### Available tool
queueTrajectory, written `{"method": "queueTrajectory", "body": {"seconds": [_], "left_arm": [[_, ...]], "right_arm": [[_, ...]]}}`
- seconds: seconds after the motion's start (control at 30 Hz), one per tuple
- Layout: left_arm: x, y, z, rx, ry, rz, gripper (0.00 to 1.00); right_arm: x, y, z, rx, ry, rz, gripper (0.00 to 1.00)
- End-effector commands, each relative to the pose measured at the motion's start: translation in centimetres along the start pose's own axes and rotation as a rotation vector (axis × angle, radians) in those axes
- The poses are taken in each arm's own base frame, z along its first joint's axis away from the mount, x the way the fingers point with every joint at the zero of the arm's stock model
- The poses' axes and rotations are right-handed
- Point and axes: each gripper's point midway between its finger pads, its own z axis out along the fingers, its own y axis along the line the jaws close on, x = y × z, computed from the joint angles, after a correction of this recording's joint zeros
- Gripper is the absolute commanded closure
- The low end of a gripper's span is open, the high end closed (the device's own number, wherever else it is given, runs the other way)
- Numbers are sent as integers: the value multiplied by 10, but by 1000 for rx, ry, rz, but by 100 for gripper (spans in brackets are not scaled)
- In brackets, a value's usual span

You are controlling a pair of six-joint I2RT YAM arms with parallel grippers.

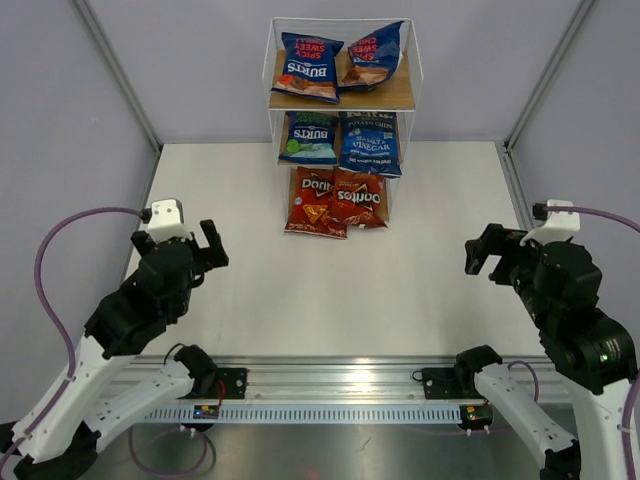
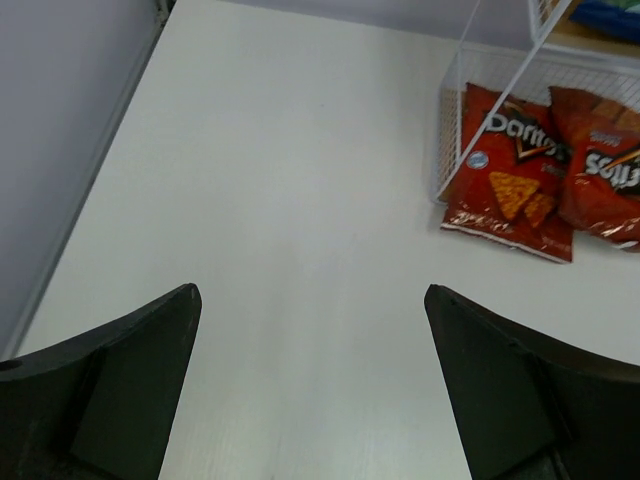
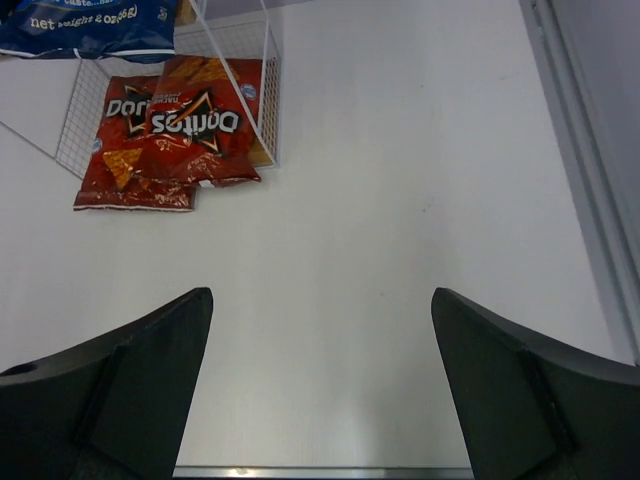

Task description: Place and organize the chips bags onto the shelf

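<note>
we see both hands low in the top view, well apart from the shelf [image 1: 398,96], which stands at the upper centre of the frame on the far part of the white surface [image 1: 420,300]. the left hand [image 1: 178,243] sits at the lower left, its two fingers spread as wide as they go, with nothing between them. the right hand [image 1: 505,250] sits at the lower right, spread just as wide and holding nothing.

all six chips bags lie on the shelf, two to a tier. on the top board a burts bag [image 1: 308,65] lies at the left, with a dark blue and red bag [image 1: 372,52] tilted beside it. on the middle tier a second burts bag [image 1: 308,137] lies left of the larger sea salt & vinegar bag [image 1: 368,142]. at the bottom the two doritos bags [image 1: 313,200] lie side by side, slightly overlapping, their near ends poking out past the frame toward the arms.

in the left wrist view the doritos bags show at the upper right, far beyond the fingers, with bare surface between. in the right wrist view they show at the upper left, again well clear of the fingers.
</note>
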Motion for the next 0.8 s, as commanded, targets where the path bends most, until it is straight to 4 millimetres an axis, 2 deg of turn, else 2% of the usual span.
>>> {"method": "queueTrajectory", "body": {"seconds": [0.0, 0.07, 0.1, 0.13, 0.2, 0.33, 0.53, 0.77], "left_arm": [[8, 34, -5, -105, 14, 192, 1], [3, 29, -15, -23, -38, 109, 1], [13, 35, -11, -55, -41, 104, 1], [9, 41, -12, -70, -86, 57, 1], [15, 46, -10, -59, -55, 18, 1], [3, 51, -8, -14, -133, -53, 1], [14, 47, 2, 11, -89, -40, 1], [14, 41, 2, 43, -93, -37, 1]], "right_arm": [[-1, -32, -30, 122, -9, -89, 0], [3, -38, -40, 124, -39, -97, 1], [1, -40, -43, 126, -66, -84, 0], [6, -43, -42, 136, -72, -88, 0], [6, -43, -46, 115, -108, -75, 0], [8, -41, -47, 102, -124, -57, 1], [8, -45, -44, 129, -132, -42, 1], [10, -44, -42, 131, -117, -28, 1]]}}
